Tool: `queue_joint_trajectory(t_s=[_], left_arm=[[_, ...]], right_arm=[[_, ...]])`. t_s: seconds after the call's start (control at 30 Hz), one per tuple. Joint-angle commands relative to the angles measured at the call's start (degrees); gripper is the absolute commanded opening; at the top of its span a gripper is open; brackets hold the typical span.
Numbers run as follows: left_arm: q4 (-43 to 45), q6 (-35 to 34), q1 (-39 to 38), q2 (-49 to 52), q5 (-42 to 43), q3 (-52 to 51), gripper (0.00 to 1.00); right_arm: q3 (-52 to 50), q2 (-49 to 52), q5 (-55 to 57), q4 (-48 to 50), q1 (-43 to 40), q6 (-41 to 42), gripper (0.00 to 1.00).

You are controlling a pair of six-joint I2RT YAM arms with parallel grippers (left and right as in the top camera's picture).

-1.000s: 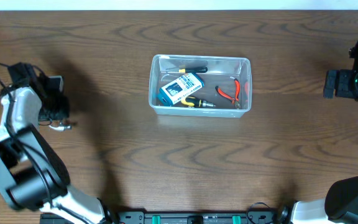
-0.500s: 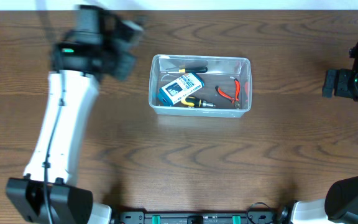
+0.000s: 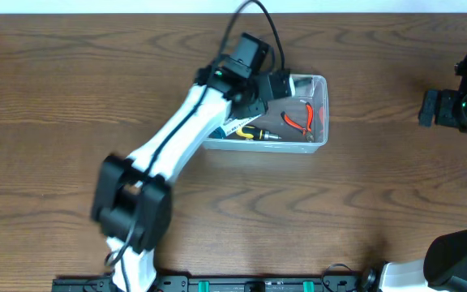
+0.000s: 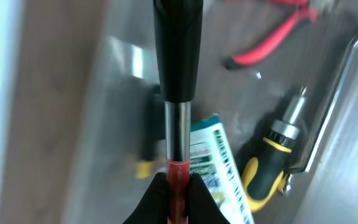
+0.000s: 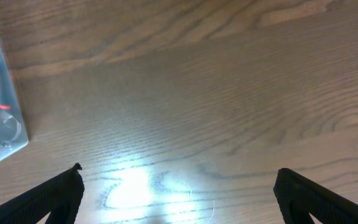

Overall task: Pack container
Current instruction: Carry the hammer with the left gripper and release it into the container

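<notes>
Clear container (image 3: 282,146) half hidden under left arm (image 3: 177,138); left fingers (image 4: 151,205) pinch a black-handled tool (image 4: 178,56), right fingers (image 5: 55,196) wide.

In the container (image 3: 325,105) on the table (image 3: 217,211), pliers (image 3: 298,121) lie right, a screwdriver (image 3: 259,135) at the front, and a box (image 4: 211,155) left, beneath the left gripper's (image 4: 179,186) tool (image 4: 178,62).

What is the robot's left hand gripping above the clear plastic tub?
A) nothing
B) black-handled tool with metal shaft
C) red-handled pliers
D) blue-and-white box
B: the left hand clamps the black-handled tool with metal shaft; the red-handled pliers lie in the clear plastic tub.
</notes>
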Motion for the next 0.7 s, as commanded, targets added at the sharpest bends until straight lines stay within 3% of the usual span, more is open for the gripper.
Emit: queue_joint_trajectory(t_s=[0.0, 0.17, 0.23, 0.33, 0.53, 0.67], left_arm=[[-0.2, 1.8, 0.3, 4.0, -0.3, 0.8, 0.06], [-0.2, 1.8, 0.3, 6.1, -0.2, 0.8, 0.06], [-0.2, 1.8, 0.3, 6.1, -0.3, 0.8, 0.15], [-0.2, 1.8, 0.3, 6.1, -0.3, 0.8, 0.39], [-0.2, -3.1, 0.5, 5.2, -0.3, 0.9, 0.51], [-3.4, -7.5, 1.7, 1.8, -1.0, 1.1, 0.64]], right_arm=[[-0.2, -0.3, -0.5, -0.4, 0.4, 1.0, 0.99], [-0.2, -0.3, -0.5, -0.5, 0.4, 1.0, 0.99], [-0.2, -0.3, -0.5, -0.5, 0.4, 1.0, 0.99], [-0.2, -0.3, -0.5, -0.5, 0.4, 1.0, 0.99], [-0.2, -0.3, -0.5, -0.4, 0.4, 1.0, 0.99], [-0.2, -0.3, -3.0, -0.2, 0.6, 0.9, 0.99]])
